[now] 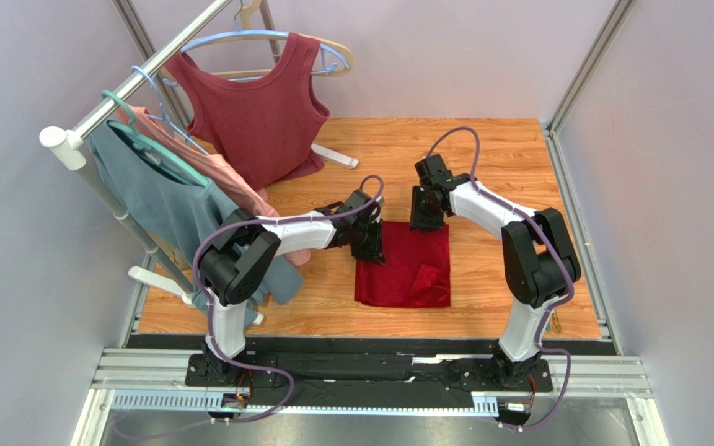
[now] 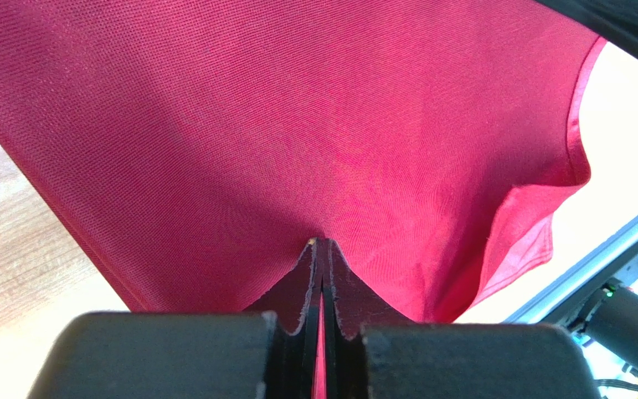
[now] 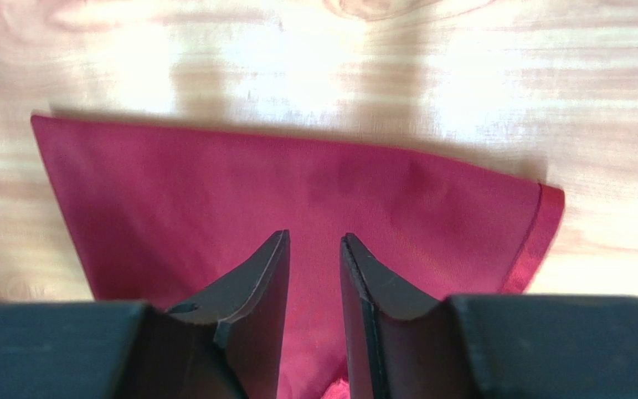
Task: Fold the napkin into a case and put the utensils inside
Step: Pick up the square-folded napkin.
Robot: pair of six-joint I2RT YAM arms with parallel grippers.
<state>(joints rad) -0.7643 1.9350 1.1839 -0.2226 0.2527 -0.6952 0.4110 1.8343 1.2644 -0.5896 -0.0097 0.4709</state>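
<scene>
On the wooden table (image 1: 519,167), seen from overhead, the crimson napkin (image 1: 384,274) is lying mostly flat at centre, with a loose flap doubling over toward its five o'clock corner. The left gripper (image 1: 368,243) is working at the napkin's ten o'clock corner, while the right gripper (image 1: 426,216) is hovering over the far edge near one o'clock. A maroon sleeveless top (image 1: 258,111) is hanging well apart at eleven o'clock.

From the left wrist, the left gripper (image 2: 322,245) is clamping a pinch of the napkin (image 2: 297,125) between fully closed jaws. The fabric is stretching up and away toward twelve o'clock, and a hemmed edge is sagging at three o'clock.

From the right wrist, the right gripper (image 3: 314,241) is standing partly open with a narrow gap between its jaws, gripping nothing that can be made out. The napkin (image 3: 172,191) is lying flat beneath it, its hemmed corner curling at three o'clock.

The cloth is looking thin, light, limp and a little slick. It is probably going to drape and slide rather than hold a crease, so the hemmed corners and edges are looking like the surest places to grip.
</scene>
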